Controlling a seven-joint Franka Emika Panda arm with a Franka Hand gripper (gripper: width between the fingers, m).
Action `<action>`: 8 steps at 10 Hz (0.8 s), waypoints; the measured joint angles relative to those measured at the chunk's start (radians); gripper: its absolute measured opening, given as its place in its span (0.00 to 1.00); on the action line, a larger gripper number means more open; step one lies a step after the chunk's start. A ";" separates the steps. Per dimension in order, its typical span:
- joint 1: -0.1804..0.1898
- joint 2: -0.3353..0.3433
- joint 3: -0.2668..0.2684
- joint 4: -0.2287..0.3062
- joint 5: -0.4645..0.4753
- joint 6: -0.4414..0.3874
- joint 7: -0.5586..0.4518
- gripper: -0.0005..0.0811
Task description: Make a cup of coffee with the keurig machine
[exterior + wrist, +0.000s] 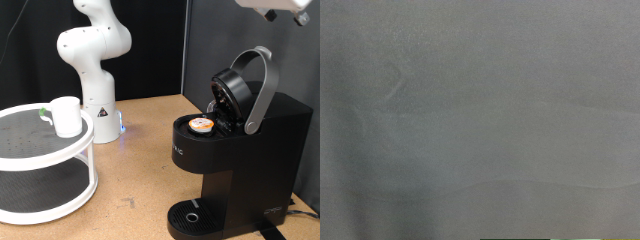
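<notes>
a brown wooden tabletop (140,150) runs back to a dark curtain (150,50); the wrist view shows only blurred grey.

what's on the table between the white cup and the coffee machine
Nothing on the table: in the exterior view, bare brown tabletop separates the white cup on its round shelf from the keurig machine. The robot's white base stands behind.

Keurig machine (235,140) lid raised, pod (203,124) seated, white cup (66,116) on round shelf (45,150)

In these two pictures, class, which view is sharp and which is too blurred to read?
Exterior view: sharp and evenly lit, the keurig machine with its lid up and the white cup both clear; wrist view: a uniform grey blur, nothing recognisable, the gripper not visible.
</notes>
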 joint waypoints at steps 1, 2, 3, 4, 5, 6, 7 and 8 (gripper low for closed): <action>0.003 0.013 0.011 0.007 -0.002 0.001 0.005 0.99; 0.005 0.027 0.020 0.015 -0.008 0.000 0.013 0.99; 0.006 0.040 0.030 0.021 -0.012 0.000 0.020 0.97; 0.007 0.052 0.037 0.026 -0.013 0.000 0.022 0.97; 0.007 0.061 0.043 0.028 -0.013 0.000 0.022 0.76; 0.007 0.070 0.047 0.033 -0.013 0.000 0.022 0.60; 0.007 0.078 0.050 0.037 -0.013 0.000 0.022 0.60; 0.007 0.082 0.050 0.040 -0.020 -0.014 0.026 0.38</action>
